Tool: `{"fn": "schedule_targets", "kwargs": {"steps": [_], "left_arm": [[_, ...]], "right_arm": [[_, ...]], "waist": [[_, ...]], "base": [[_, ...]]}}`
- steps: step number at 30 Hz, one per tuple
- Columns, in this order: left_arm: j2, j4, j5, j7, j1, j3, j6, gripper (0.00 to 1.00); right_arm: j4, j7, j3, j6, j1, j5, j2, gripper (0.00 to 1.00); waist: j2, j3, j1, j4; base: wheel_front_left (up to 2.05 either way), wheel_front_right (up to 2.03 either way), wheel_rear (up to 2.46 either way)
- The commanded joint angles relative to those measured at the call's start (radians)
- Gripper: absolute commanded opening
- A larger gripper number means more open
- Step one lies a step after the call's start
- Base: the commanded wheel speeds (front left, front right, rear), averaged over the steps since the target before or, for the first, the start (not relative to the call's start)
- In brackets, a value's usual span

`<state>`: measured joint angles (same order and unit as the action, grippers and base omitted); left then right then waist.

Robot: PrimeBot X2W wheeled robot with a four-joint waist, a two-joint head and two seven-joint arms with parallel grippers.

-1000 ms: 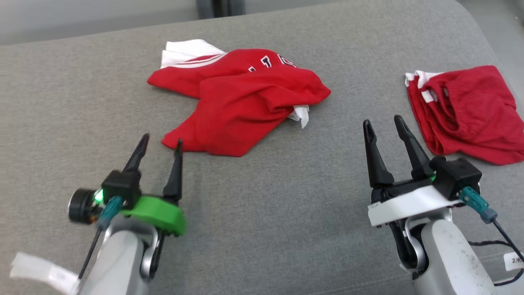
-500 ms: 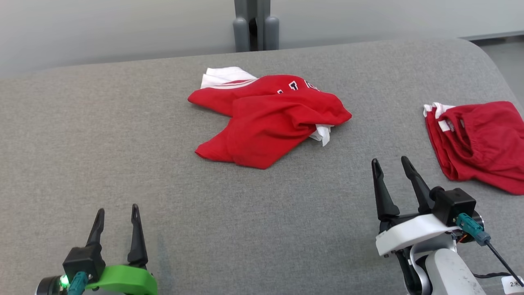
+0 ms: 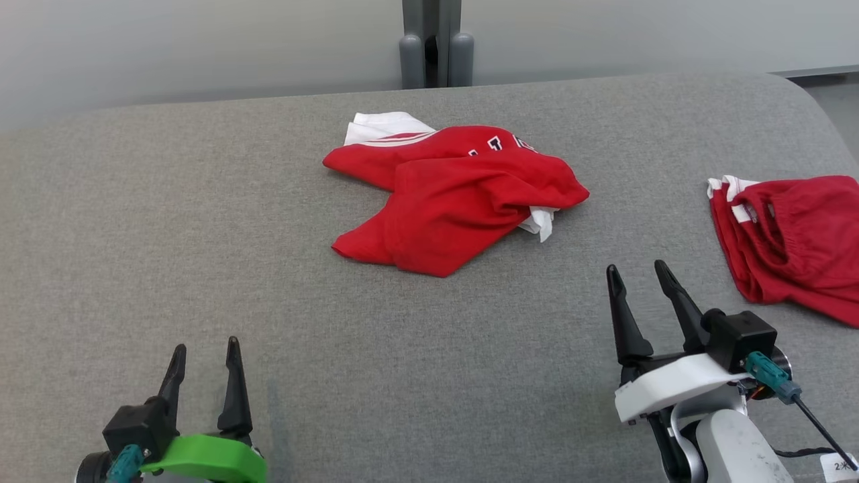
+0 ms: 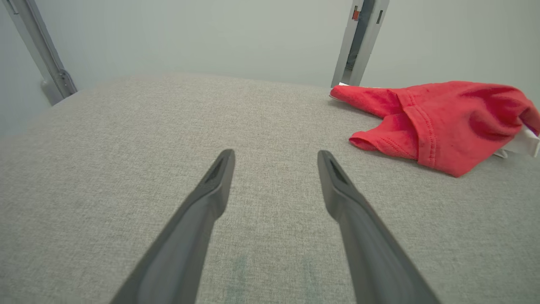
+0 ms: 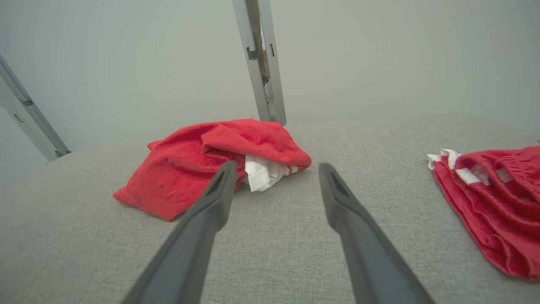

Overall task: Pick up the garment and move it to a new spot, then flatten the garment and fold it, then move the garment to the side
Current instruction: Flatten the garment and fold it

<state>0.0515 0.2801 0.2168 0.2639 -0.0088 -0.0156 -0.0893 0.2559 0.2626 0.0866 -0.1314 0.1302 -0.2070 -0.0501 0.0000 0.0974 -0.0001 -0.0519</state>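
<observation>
White letters with dark outlines run across the top fold of the red garment, ahead and left of the right tool; only fragments show, no readable word. A white label behind that tool reads "2", the rest cut off.
</observation>
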Motion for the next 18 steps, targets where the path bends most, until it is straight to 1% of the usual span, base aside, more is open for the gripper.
{"fn": "schedule_targets", "kwargs": {"steps": [1, 4, 6, 11, 15, 18], "left_arm": [[0.001, 0.01, 0.019, 0.0, -0.036, 0.011, -0.013, 1.0], [0.001, 0.025, 0.047, 0.0, -0.08, 0.03, -0.027, 1.0], [0.001, 0.028, 0.044, 0.0, -0.111, 0.04, -0.034, 1.0], [0.001, 0.026, 0.055, 0.0, -0.172, 0.053, -0.035, 1.0], [0.001, 0.02, 0.055, 0.0, -0.196, 0.078, -0.036, 1.0], [0.001, 0.018, 0.054, 0.0, -0.211, 0.096, -0.036, 1.0]], "right_arm": [[-0.004, 0.003, 0.005, 0.002, 0.014, 0.002, -0.002, 1.0], [-0.008, 0.003, 0.017, 0.002, 0.023, -0.001, -0.002, 1.0], [-0.007, 0.003, 0.021, 0.002, 0.031, 0.002, -0.002, 1.0], [0.016, 0.003, 0.032, 0.002, 0.061, 0.027, -0.002, 1.0], [0.061, 0.003, 0.031, 0.002, 0.112, 0.059, -0.002, 1.0], [0.111, 0.003, 0.025, 0.002, 0.163, 0.087, -0.002, 1.0]], "waist": [[0.0, 0.015, 0.0001, -0.006], [0.0, 0.043, 0.0001, -0.018], [0.0, 0.062, 0.0001, -0.025], [0.0, 0.101, 0.0001, -0.028], [0.0, 0.134, 0.0001, -0.003], [0.0, 0.162, 0.0001, 0.034]], "base": [[0.0, 0.0, 0.0], [0.0, 0.0, 0.0], [0.0, 0.0, 0.0], [0.0, 0.0, 0.0], [0.0, 0.0, 0.0], [0.0, 0.0, 0.0]]}}
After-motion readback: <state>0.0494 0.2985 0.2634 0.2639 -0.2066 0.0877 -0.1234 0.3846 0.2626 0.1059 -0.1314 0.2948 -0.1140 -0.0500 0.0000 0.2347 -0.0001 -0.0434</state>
